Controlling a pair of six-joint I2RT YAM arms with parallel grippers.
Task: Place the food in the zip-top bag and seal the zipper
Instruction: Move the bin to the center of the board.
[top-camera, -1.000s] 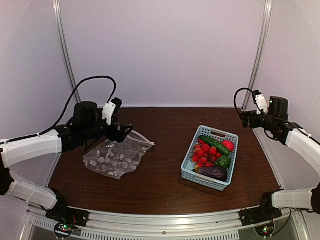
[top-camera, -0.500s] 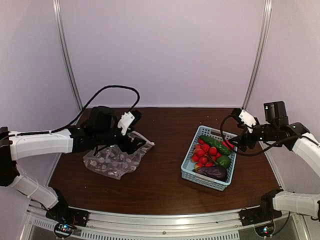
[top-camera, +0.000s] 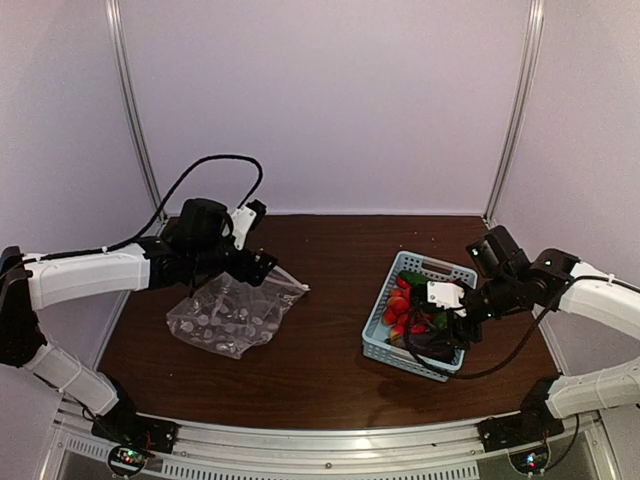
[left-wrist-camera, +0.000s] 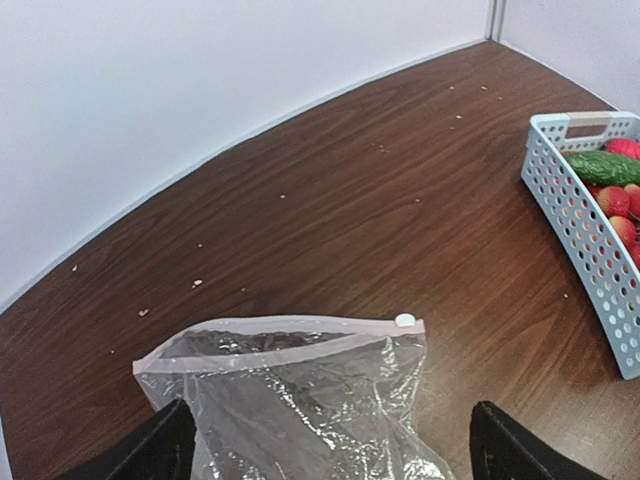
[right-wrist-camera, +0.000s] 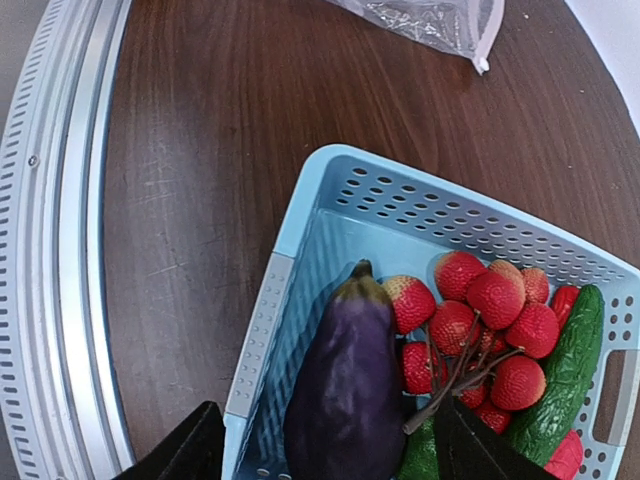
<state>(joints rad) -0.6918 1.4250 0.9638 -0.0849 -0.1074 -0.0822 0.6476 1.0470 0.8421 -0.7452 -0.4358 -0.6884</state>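
Lying flat on the left half of the dark brown wooden surface (top-camera: 330, 260), the clear crinkly zip-top bag (top-camera: 235, 315) printed with pale round spots has its mouth turned toward the far right. The pale zipper strip (left-wrist-camera: 280, 340) runs along that edge, with a small white slider (left-wrist-camera: 404, 321) at its right end; whether the strip is pressed shut cannot be told. The left tool (left-wrist-camera: 330, 455) hangs over the bag's body with its two black fingers spread wide and nothing between them but the plastic below. They do not touch the plastic. Bare wood separates the bag from the light blue slotted plastic basket (top-camera: 405, 362), which sits on the right half of the surface, well apart from it. All the food in view lies inside the basket. The dark purple toy eggplant (right-wrist-camera: 345, 390) rests along the near side, the red toy strawberries (right-wrist-camera: 495, 300) are heaped just beside it in the middle, and the green toy cucumber (right-wrist-camera: 560, 370) stretches along the far wall. The right tool (right-wrist-camera: 325, 450) is poised directly above the eggplant's end of the basket. Its fingers are parted widely and grip nothing.
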